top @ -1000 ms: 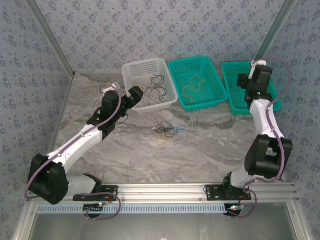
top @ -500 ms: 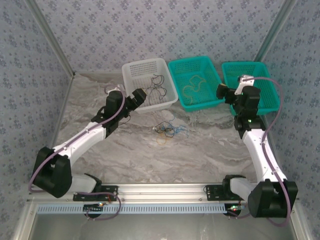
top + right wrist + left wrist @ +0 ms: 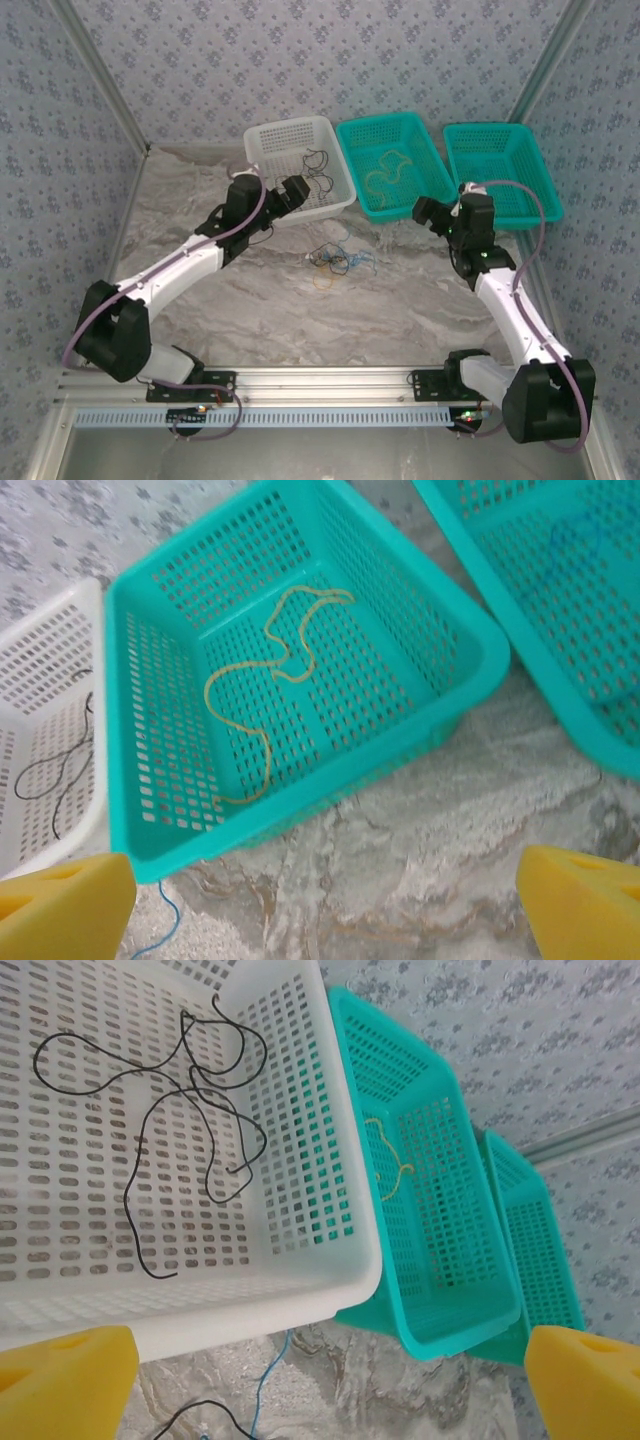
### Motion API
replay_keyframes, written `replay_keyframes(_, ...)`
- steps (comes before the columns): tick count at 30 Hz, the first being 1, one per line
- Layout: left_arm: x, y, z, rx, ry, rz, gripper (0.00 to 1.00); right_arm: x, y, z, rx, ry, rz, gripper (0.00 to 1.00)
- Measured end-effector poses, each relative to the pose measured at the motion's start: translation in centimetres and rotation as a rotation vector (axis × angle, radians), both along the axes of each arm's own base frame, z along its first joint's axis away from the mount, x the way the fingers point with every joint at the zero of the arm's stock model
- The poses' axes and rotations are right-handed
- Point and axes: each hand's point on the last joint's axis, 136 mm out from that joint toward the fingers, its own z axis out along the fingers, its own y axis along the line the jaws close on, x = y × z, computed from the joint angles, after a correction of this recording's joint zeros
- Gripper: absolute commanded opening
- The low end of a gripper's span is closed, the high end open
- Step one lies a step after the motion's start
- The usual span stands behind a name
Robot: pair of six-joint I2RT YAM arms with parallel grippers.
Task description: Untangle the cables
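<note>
A tangle of thin black, yellow and blue cables (image 3: 335, 261) lies on the marble table in front of the baskets. Loose black cables (image 3: 190, 1120) rest in the white basket (image 3: 262, 140). A yellow cable (image 3: 268, 675) lies in the middle teal basket (image 3: 330, 770). My left gripper (image 3: 291, 193) hovers at the white basket's front edge, open and empty (image 3: 325, 1390); blue and black strands (image 3: 262, 1385) show below it. My right gripper (image 3: 424, 210) hangs open and empty (image 3: 320, 905) over bare table before the middle teal basket.
A second teal basket (image 3: 540, 205) stands at the far right, with a faint blue cable (image 3: 578, 538) inside. The three baskets sit side by side along the back. Patterned walls close in the back and both sides.
My right arm has swung down and left from over the right teal basket to the front of the middle one. My left gripper has moved right along the white basket's front.
</note>
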Motion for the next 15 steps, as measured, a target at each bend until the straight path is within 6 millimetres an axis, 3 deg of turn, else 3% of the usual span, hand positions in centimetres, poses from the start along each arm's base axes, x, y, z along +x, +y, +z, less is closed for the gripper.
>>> replay_keyframes(5, -0.5, -1.5, -0.2, 0.083, 0.006, -0.051, 0.99, -0.9, 0.6, -2.5, 0.030, 0.055, 0.002, 1.00)
replay_keyframes(15, -1.8, -5.1, -1.3, 0.298, 0.043, -0.174, 0.99, -0.4, 2.1, -1.5, 0.053, 0.002, 0.053, 0.99)
